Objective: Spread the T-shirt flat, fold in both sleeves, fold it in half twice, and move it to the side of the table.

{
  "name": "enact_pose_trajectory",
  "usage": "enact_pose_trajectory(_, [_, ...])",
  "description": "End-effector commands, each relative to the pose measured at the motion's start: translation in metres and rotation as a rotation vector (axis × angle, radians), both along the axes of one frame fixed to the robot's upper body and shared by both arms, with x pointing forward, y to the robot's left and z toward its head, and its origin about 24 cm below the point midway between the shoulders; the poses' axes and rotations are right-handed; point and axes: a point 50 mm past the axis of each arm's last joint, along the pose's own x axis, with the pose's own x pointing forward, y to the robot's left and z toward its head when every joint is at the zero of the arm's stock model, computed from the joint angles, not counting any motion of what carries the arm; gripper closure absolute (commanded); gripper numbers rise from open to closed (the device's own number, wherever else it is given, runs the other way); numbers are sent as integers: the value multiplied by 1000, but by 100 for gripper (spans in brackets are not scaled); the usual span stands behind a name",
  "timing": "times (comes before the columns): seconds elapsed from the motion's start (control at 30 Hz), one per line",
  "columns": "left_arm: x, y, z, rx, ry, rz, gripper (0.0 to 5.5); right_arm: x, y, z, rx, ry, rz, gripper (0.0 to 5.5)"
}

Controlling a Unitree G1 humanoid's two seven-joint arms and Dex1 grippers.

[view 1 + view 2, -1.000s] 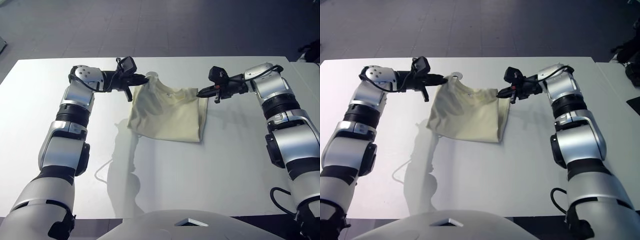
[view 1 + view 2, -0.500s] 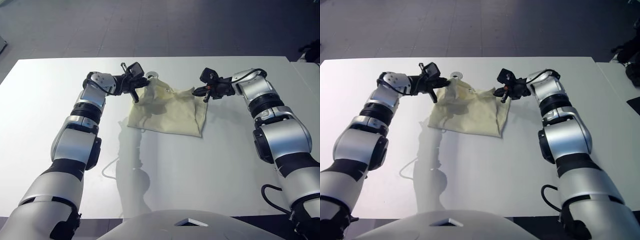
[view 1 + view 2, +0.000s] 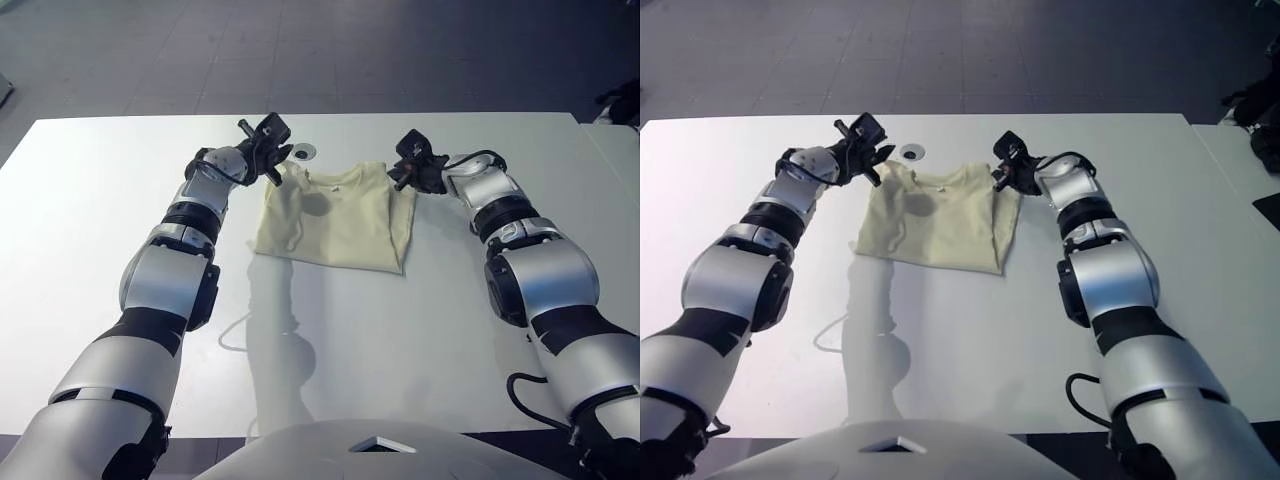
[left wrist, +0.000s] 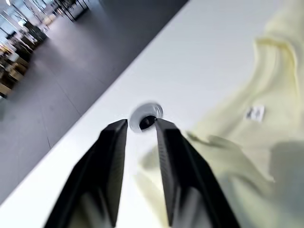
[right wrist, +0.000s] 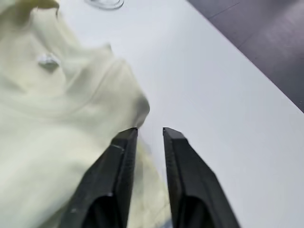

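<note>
Lying folded on the white tabletop [image 3: 100, 200] near its far edge, the pale-yellow cotton T-shirt [image 3: 335, 215] sits betw. 2 claws. Left gripper [image 4: 141, 124] hovers by 1 top corner, near a round grey grommet [image 3: 305, 152], fingers apart, empty. Right gripper [image 5: 150, 132] at the other corner, likewise apart, empty.

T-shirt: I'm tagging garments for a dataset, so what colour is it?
The T-shirt is a plain pale yellow with no pattern. It shows best in the left eye view.
</note>
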Motion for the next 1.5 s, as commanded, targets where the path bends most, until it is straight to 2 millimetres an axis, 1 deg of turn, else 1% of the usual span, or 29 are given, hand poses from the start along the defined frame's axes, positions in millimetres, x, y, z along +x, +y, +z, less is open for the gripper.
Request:
enact_pose_trajectory(0.03, [0, 15, 16, 92, -129, -21, 359, 4, 15, 15, 85, -88, 63, 372])
enact_pose_trajectory(0.1, [-6, 24, 14, 114, -169, -36, 331, 2, 20, 18, 101, -120, 123, 345])
enact_pose_trajectory(0.17, [-18, 28, 5, 58, -175, -47, 300, -2, 22, 14, 93, -131, 186, 315])
enact_pose_trajectory(0.27, [-54, 21, -15, -8, -152, -65, 245, -9, 17, 0, 38, -159, 230, 262])
enact_pose_trajectory(0.33, [-77, 14, -26, 10, -122, -90, 215, -14, 13, -8, 10, -163, 255, 233])
enact_pose_trajectory(0.4, [-93, 9, -35, 49, -91, -107, 182, -18, 8, -14, -41, -174, 281, 201])
enact_pose_trajectory(0.53, [-108, 14, -36, 181, -77, -104, 112, -23, 0, -19, -191, -225, 348, 134])
enact_pose_trajectory(0.67, [-116, 19, -32, 339, -35, -165, 46, -35, -1, -34, -317, -241, 479, 70])
enact_pose_trajectory(0.73, [-115, 22, -30, 395, -11, -193, 12, -45, -3, -41, -358, -246, 554, 37])
enact_pose_trajectory(0.77, [-113, 23, -30, 413, -2, -199, 10, -49, -3, -44, -371, -248, 588, 20])
enact_pose_trajectory(0.83, [-107, 27, -32, 454, 20, -216, 10, -60, -2, -49, -393, -253, 669, 13])
enact_pose_trajectory(0.9, [-101, 31, -35, 510, 42, -238, 10, -72, -1, -50, -423, -262, 761, 13])
enact_pose_trajectory(1.0, [-89, 43, -35, 601, 56, -253, 10, -91, 3, -38, -452, -281, 884, 13])
enact_pose_trajectory(1.1, [-71, 53, -30, 661, 29, -244, 10, -120, 20, -22, -391, -273, 1009, 13])
enact_pose_trajectory(1.17, [-58, 51, -22, 675, -20, -238, 10, -137, 36, -12, -289, -258, 1049, 13])
enact_pose_trajectory(1.23, [-45, 44, -13, 668, -89, -231, 10, -147, 49, -2, -199, -250, 1053, 13])
enact_pose_trajectory(1.3, [-37, 34, 2, 619, -187, -248, 10, -147, 58, 11, -107, -258, 1013, 13])
enact_pose_trajectory(1.37, [-33, 24, 22, 534, -306, -269, 10, -143, 62, 24, -34, -262, 956, 13])
enact_pose_trajectory(1.43, [-35, 20, 37, 463, -378, -295, 10, -135, 59, 35, -6, -264, 892, 13])
enact_pose_trajectory(1.5, [-45, 22, 45, 407, -408, -329, 10, -118, 50, 45, -18, -296, 797, 13])
